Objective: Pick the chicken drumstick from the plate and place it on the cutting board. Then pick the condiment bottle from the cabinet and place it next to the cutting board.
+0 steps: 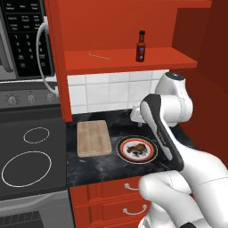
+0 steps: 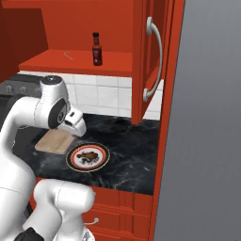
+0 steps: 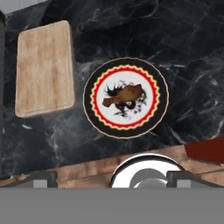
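Hovering above the golden-brown chicken drumstick [image 3: 123, 96] on the round dark-rimmed plate [image 3: 157, 105], I cannot tell my jaws' spread; tan wooden cutting board [image 3: 43, 68] lies left.

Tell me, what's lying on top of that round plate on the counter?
A chicken drumstick lies on the plate, across its white centre. It covers part of the dark mottled pattern there, so what is under the meat cannot be seen.
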